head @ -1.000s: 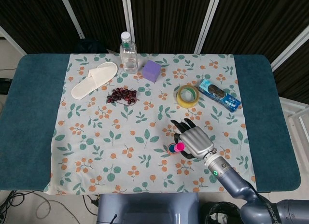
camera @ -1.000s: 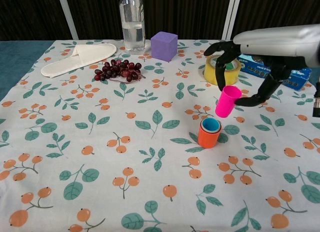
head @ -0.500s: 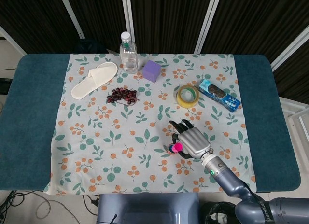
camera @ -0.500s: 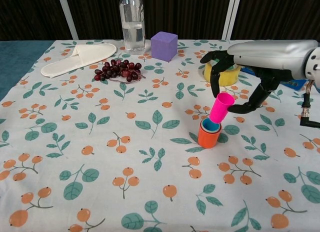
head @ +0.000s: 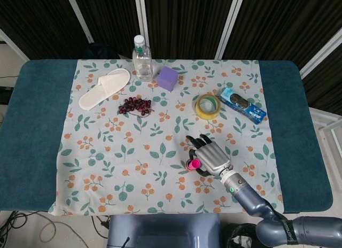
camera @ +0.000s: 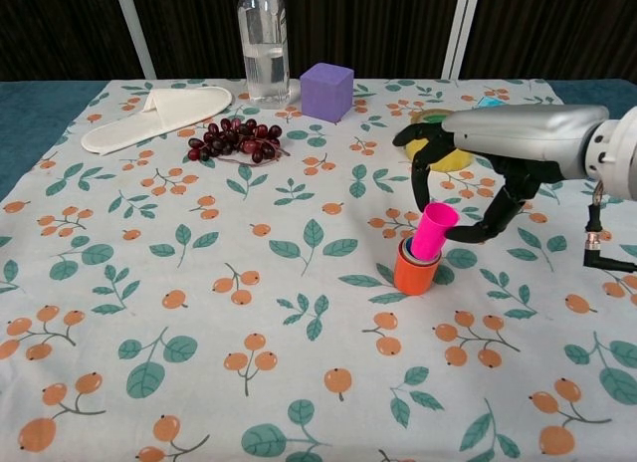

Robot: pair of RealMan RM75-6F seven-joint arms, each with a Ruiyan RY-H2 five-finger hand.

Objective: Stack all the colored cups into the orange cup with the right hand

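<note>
Floral cloth (camera: 149, 283): pink cup (camera: 432, 231) in right hand (camera: 478, 163)

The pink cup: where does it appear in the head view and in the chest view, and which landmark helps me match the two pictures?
Head view: the pink cup sits low, right of centre, at the left edge of the right hand.
Chest view: the pink cup is right of centre, tilted, its base inside the orange cup.
Shared landmark: the yellow tape roll, just beyond the hand.
</note>
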